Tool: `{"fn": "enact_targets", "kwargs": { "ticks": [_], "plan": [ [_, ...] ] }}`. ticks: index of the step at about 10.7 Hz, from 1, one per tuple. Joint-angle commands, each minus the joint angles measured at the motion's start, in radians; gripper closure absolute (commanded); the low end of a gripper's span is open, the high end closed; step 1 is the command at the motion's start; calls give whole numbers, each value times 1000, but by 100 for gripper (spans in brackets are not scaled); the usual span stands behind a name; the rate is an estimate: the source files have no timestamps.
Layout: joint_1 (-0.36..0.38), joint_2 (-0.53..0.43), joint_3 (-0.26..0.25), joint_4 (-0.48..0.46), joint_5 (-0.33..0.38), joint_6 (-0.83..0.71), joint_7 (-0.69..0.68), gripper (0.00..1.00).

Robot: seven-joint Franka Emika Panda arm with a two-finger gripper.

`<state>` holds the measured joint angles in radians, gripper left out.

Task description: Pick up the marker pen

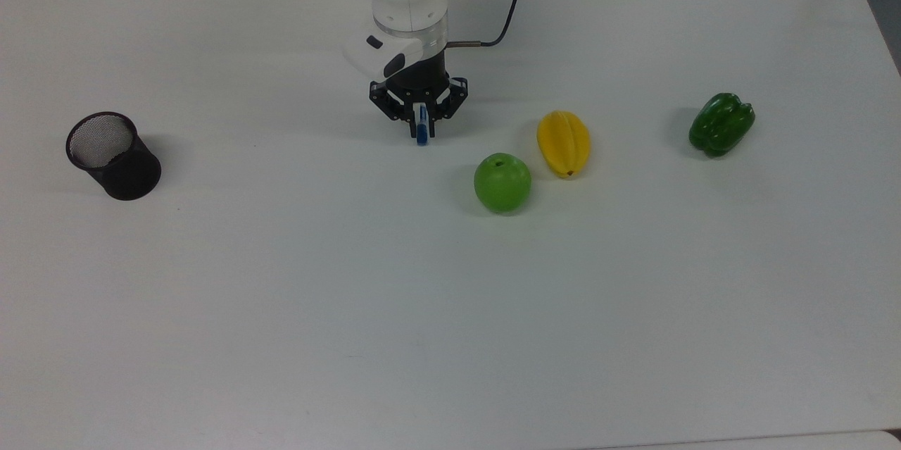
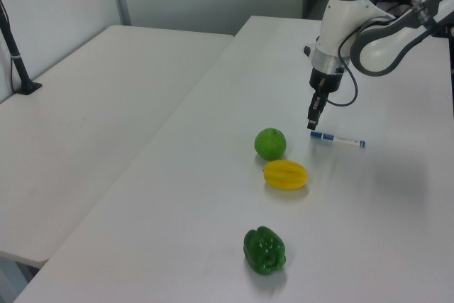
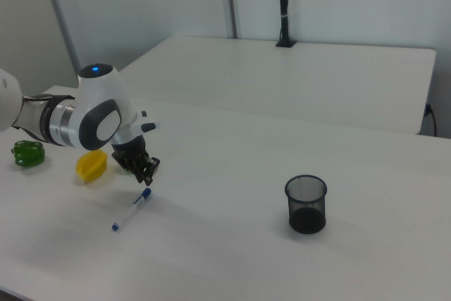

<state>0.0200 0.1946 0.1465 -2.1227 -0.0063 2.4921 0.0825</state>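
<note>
The marker pen (image 2: 338,139) lies flat on the white table (image 1: 450,295), its blue cap end right under the jaws (image 3: 146,174), and they do not squeeze it, so next comes a firm pinch and lift.

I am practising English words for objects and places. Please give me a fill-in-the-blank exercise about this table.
1. The marker pen has a ____ cap.
2. The marker pen lies flat on the ____.
3. The fruit between the apple and the pepper is ____ in colour.
4. The mesh cup is ____ in colour.

Missing words: blue; table; yellow; black
</note>
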Motion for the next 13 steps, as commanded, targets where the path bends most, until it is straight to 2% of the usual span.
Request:
{"fn": "enact_targets", "kwargs": {
  "ticks": [1,2,4,7,13],
  "plan": [
    [11,-10,-4,-8,-18,28,19,4],
    [9,-18,-4,-6,-17,25,19,0],
    [6,-43,-4,55,-18,-46,14,0],
    [-3,-99,-10,240,-18,-379,28,0],
    [-49,-227,-12,476,0,-885,121,0]
  ]
}}
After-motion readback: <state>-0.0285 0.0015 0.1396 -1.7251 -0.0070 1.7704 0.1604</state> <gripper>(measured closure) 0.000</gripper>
